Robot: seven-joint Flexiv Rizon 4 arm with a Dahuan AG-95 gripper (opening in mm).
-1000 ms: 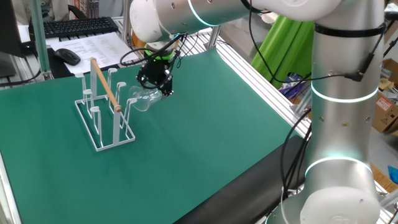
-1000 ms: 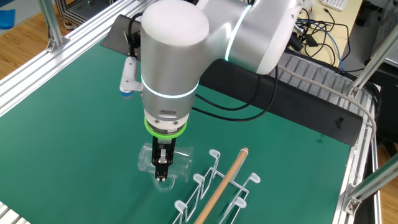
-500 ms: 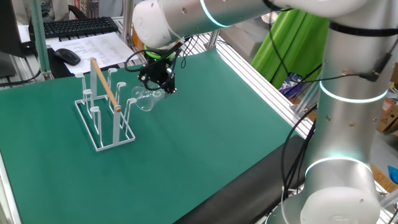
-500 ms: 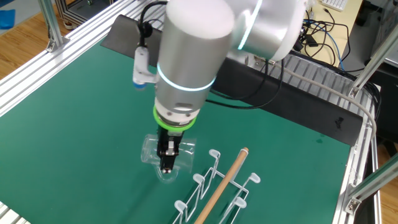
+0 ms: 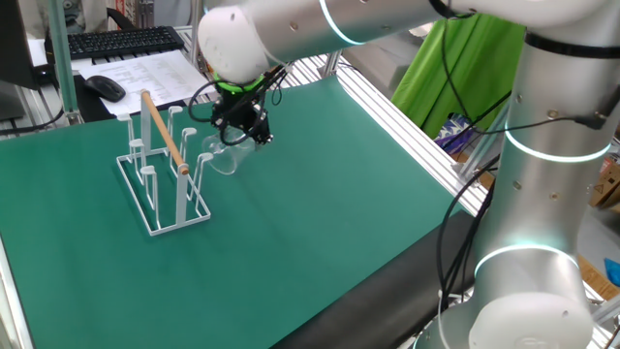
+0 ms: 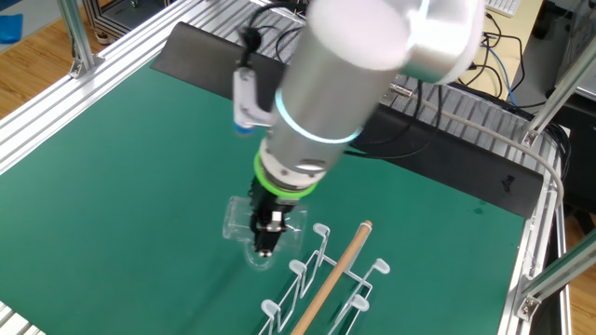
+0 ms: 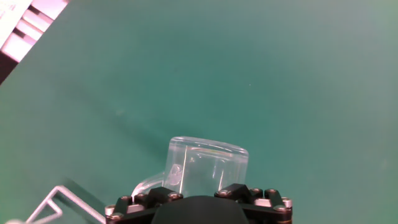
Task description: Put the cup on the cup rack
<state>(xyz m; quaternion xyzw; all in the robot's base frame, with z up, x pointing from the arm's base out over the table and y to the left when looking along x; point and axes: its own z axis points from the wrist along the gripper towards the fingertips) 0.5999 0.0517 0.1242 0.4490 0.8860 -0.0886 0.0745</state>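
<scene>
A green table mat (image 5: 320, 223) fills the scene. Over its far left part reaches the silver arm (image 5: 320, 24), pointing steeply down. Below it stands the white wire cup rack (image 5: 160, 179), its wooden rod handle along the top. The gripper (image 5: 242, 124) is clamped on the clear glass cup (image 5: 221, 157), which hangs tilted, clear of the rack's right side, just beside a peg (image 6: 321, 244).

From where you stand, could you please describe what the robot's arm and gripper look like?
The arm is made of thick, glossy silver-white cylinders with glowing pale rings at the joints and black cables running alongside. A bright green collar sits at the wrist, above a small black gripper with slim dark jaws and visible screws.
</scene>
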